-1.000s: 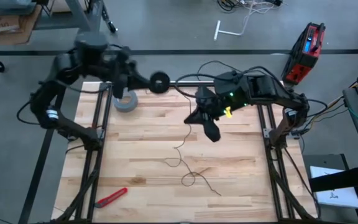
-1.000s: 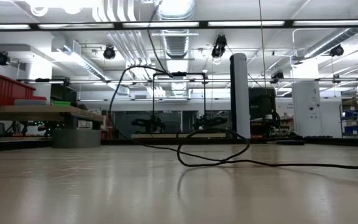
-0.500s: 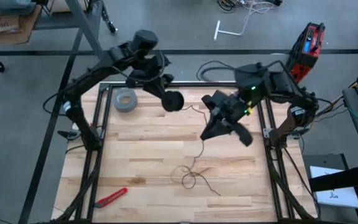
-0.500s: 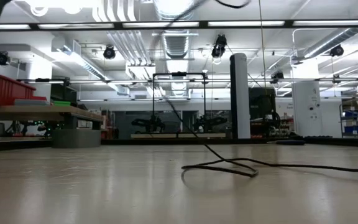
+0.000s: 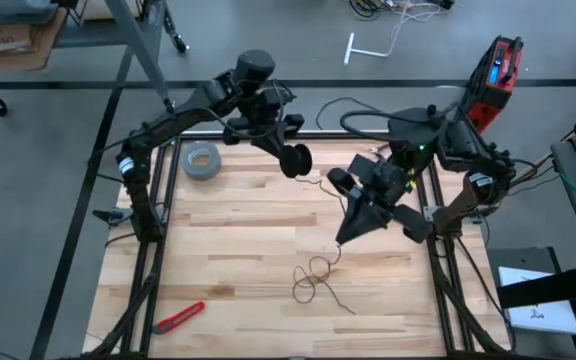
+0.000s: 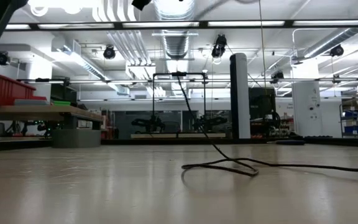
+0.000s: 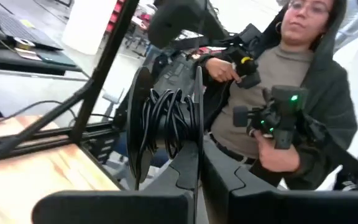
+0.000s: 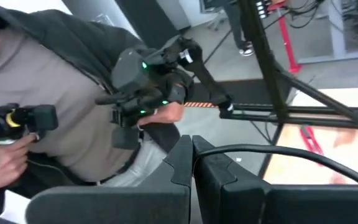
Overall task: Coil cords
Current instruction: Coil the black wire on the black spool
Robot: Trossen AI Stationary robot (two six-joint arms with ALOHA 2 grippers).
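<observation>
The small black reel (image 5: 295, 160) with cord wound on it (image 7: 166, 127) hangs in the air over the table's far middle, in my shut left gripper (image 5: 286, 152). The thin black cord (image 5: 320, 190) runs from the reel to my right gripper (image 5: 346, 237), which is shut on it right of centre. From there the cord drops to a few loose loops (image 5: 313, 278) lying on the wood. In the low view it rises slanting from those loops (image 6: 219, 165). My left gripper has one flange of the reel between its two fingers (image 7: 188, 177), which reach it from below in the wrist view. The reel stands on edge and is lifted clear of the table. My right gripper pinches one strand of the cord (image 8: 232, 151) between its shut fingertips. The fingers slant down toward the table's near left. Below them the cord hangs slack to the loops on the table.
A grey tape roll (image 5: 201, 160) lies at the far left of the table and a red cutter (image 5: 179, 317) near the front left. A person holding hand controllers (image 7: 278, 118) stands beyond the near edge. The arms' thicker cables (image 5: 368, 112) lie along the far rail.
My left gripper has carried the reel from the far left toward the table's middle and a little nearer. My right gripper has swung toward the right and near edges, holding the cord. The cord's tall standing loop has dropped, and the loose strand has gathered into loops.
</observation>
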